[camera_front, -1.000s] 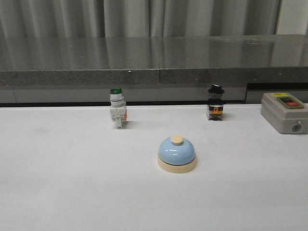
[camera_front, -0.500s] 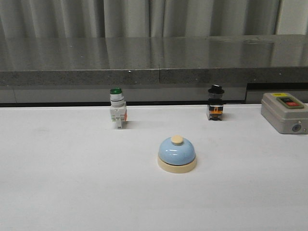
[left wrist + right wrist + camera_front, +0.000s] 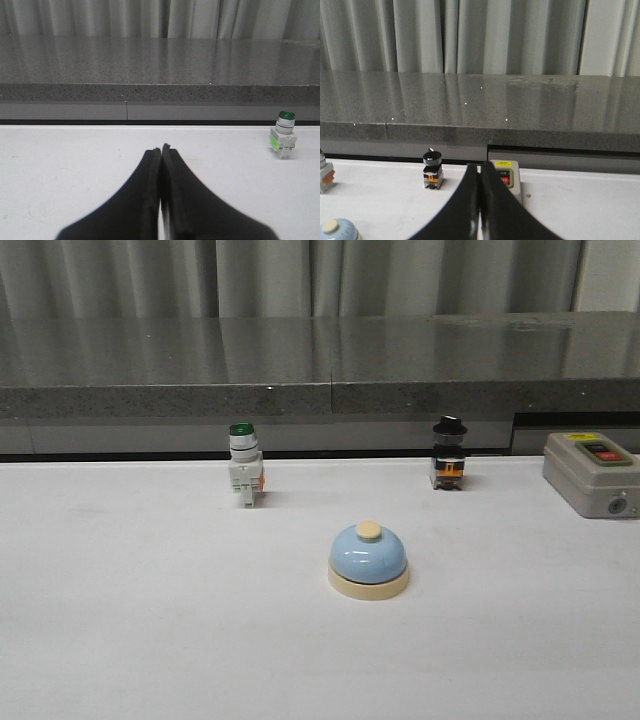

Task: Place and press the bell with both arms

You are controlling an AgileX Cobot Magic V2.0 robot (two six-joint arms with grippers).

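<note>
Your left gripper (image 3: 160,150): fingers pressed together, holding nothing | your right gripper (image 3: 479,167): same, closed on nothing | bell (image 3: 368,559): upright on white table (image 3: 140,620), near centre, well apart from green-capped switch (image 3: 244,466), black-knob switch (image 3: 448,453), grey button box (image 3: 592,473).

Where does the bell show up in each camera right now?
Front view: bell at centre of the white table, nearer than both switches.
Left wrist view: not in it.
Right wrist view: only its top shows, cut off by the frame's corner.
Shared landmark: the black-knob switch in the front and right wrist views.
</note>
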